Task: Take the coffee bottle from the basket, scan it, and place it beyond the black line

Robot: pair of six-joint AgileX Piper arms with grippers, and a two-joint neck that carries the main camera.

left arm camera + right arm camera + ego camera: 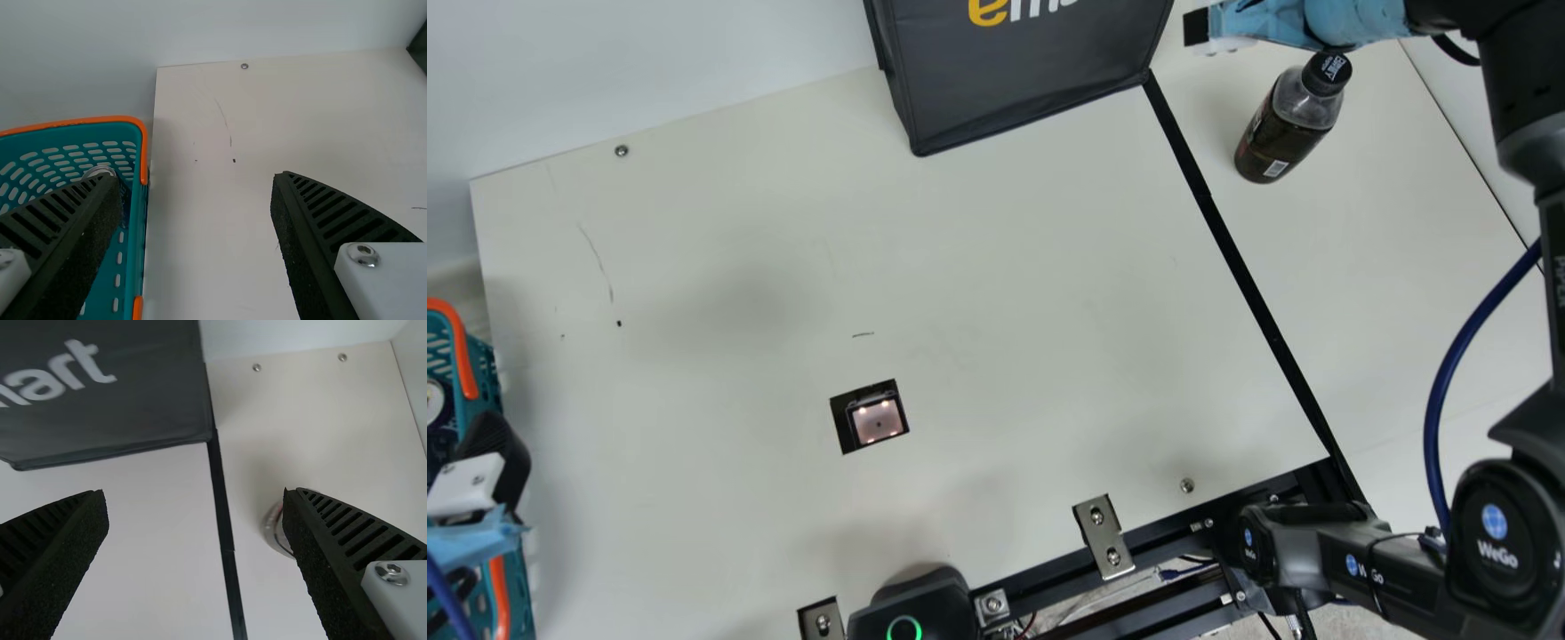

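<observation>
At the main view's left edge my left gripper [482, 467] is over the teal basket [480, 378]. In the left wrist view the left gripper [193, 233] is open beside and over the basket [137, 227]. The coffee bottle [1288, 124] stands beyond the black line [1249, 284], at the main view's upper right, beside my right gripper [1209, 29]. In the right wrist view the right gripper [197, 553] is wide open, straddling the black line [222, 513], with the bottle [280, 532] partly hidden behind one finger. The scanner [877, 420] glows in the table.
A dark fabric box [1023, 71] stands at the table's far side, touching the line's far end. Metal brackets [1104, 536] and a black device with a green ring [911, 609] are at the near edge. A round item [99, 171] shows in the basket.
</observation>
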